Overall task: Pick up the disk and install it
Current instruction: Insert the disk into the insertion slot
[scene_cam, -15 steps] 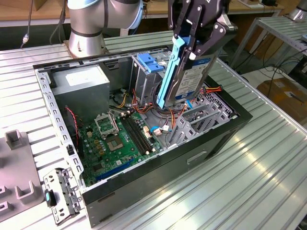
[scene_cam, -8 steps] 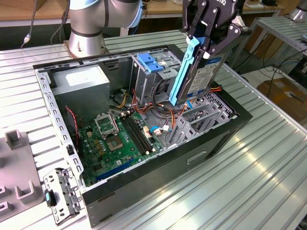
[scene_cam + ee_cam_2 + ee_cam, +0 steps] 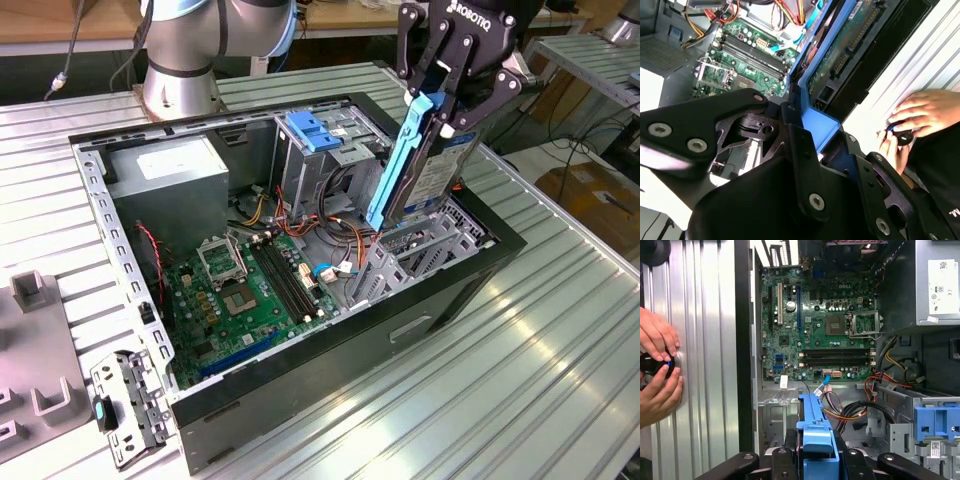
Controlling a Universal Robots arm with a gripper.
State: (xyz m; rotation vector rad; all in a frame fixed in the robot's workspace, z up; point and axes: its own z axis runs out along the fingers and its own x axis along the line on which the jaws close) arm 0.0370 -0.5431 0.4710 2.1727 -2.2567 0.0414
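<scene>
The gripper (image 3: 452, 100) pinches the disk (image 3: 438, 172) by its upper end, jaws closed tight onto it. The disk hangs on edge below the jaws, slightly tilted, with its blue rail (image 3: 398, 165) toward the exterior view's left. Its lower end dips into the open case (image 3: 330, 370), near the cage (image 3: 330, 150) and beside the motherboard (image 3: 245, 290). In the first wrist view a person's hands (image 3: 657, 370) hold a small black knob on the table (image 3: 705, 340), outside the case.

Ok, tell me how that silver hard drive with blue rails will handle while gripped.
The silver-metal hard drive with blue plastic side rails looks rigid: it hangs tilted from the gripper without sagging. Being a metal block, it is probably heavy for its size. Gripped at one end, it might pivot if it knocks the black computer case.
</scene>
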